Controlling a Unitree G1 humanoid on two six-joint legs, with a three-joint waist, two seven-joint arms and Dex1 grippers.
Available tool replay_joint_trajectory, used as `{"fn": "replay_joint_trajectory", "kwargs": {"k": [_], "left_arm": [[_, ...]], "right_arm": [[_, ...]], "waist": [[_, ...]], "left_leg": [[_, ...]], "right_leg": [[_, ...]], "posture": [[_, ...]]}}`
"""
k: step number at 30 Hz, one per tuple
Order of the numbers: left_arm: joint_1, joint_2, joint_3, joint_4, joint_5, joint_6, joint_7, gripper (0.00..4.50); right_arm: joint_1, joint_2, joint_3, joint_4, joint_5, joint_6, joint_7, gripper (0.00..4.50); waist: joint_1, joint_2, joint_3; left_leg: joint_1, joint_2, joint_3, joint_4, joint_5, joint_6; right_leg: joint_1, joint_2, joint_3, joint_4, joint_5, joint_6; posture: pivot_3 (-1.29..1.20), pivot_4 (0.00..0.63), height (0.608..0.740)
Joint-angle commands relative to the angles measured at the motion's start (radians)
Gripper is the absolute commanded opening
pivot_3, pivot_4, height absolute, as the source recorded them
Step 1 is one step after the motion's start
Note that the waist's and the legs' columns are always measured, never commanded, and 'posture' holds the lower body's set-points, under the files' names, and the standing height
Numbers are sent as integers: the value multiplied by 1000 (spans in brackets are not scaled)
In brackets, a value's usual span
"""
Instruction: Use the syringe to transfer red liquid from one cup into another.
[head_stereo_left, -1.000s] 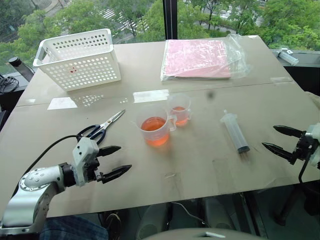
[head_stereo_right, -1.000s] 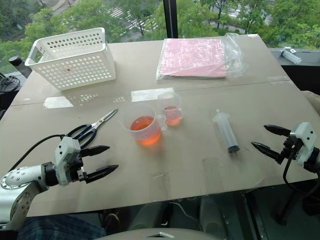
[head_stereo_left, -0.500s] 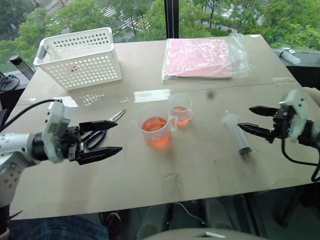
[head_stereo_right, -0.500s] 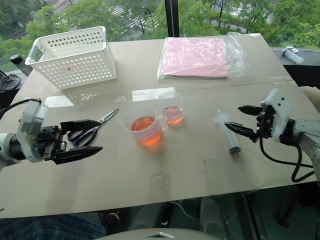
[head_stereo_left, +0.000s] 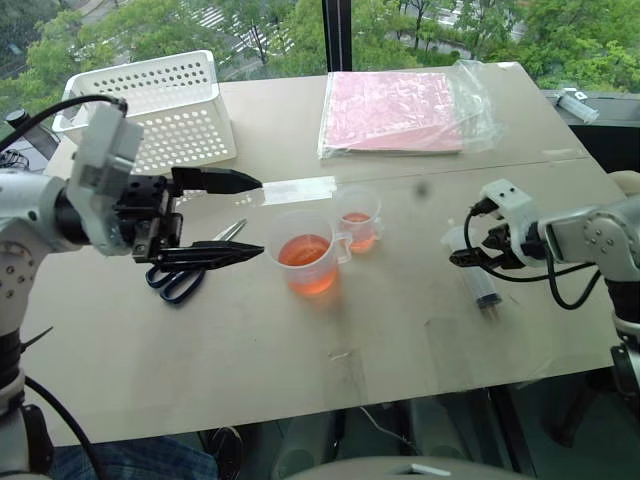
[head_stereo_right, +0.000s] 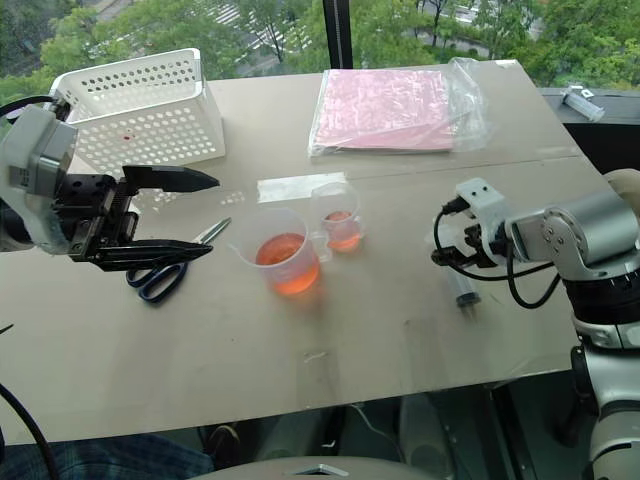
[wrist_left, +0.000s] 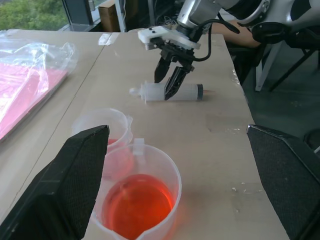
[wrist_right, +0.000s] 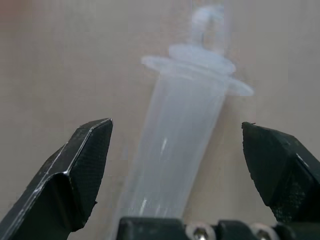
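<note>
Now the syringe (head_stereo_left: 473, 266) lay flat on the bench (head_stereo_left: 300, 340), off to the side of the big cup (head_stereo_left: 307, 256). The right gripper (wrist_left: 169, 80) hung over it, fingers wide, holding nothing. The pick-up step was in hand; next the fingers needed to drop and squeeze. The left gripper (head_stereo_left: 215, 218) waited beside the big cup, fingers wide too.

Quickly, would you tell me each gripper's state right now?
Left gripper: open, holding nothing.
Right gripper: open, astride the syringe, not gripping.
</note>
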Motion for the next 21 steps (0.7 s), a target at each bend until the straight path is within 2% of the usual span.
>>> {"fn": "replay_joint_trajectory", "kwargs": {"k": [1,6,12,15,17,18,20,21], "left_arm": [[-34,-11,4,-12,-15,18,28,4500],[-38,-36,29,-57,-66,31,31,4500],[-12,-33,36,-79,-67,28,17,4500],[-7,-36,21,-77,-54,20,6,4500],[-7,-40,15,-71,-50,17,1,4500],[-7,-39,7,-65,-40,11,-5,4500],[-8,-42,-4,-54,-26,2,-14,4500],[-9,-44,-8,-51,-22,-2,-17,4500]], "right_arm": [[-49,28,40,58,17,6,-49,4423],[-114,64,68,182,30,6,-108,4423],[-157,50,161,228,21,6,-120,4423],[-165,46,200,231,23,6,-119,3616],[-170,47,215,245,37,6,-124,2735],[-170,49,220,249,41,6,-128,2116],[-170,55,222,255,48,6,-139,1548],[-171,59,219,259,52,6,-145,1512]], "waist": [[-2,0,0],[-10,0,0],[-20,0,0],[-21,0,0],[-20,0,0],[-20,0,0],[-21,0,0],[-21,-1,0]], "left_leg": [[0,0,0,0,0,0],[-1,0,0,1,0,0],[-1,0,-1,1,0,0],[-1,0,0,1,0,0],[-1,0,0,2,0,0],[-1,0,0,2,0,0],[0,0,0,2,0,0],[0,0,0,2,0,0]], "right_leg": [[0,0,0,0,0,0],[0,0,-1,0,0,0],[0,0,-1,1,0,0],[0,0,0,1,0,0],[0,0,-1,1,0,0],[0,0,-1,1,0,0],[0,0,-1,1,0,0],[0,1,-1,1,0,0]], "posture": [[0,150,740],[0,150,740],[0,150,740],[0,150,740],[0,150,740],[0,150,740],[0,150,740],[0,150,740]]}}
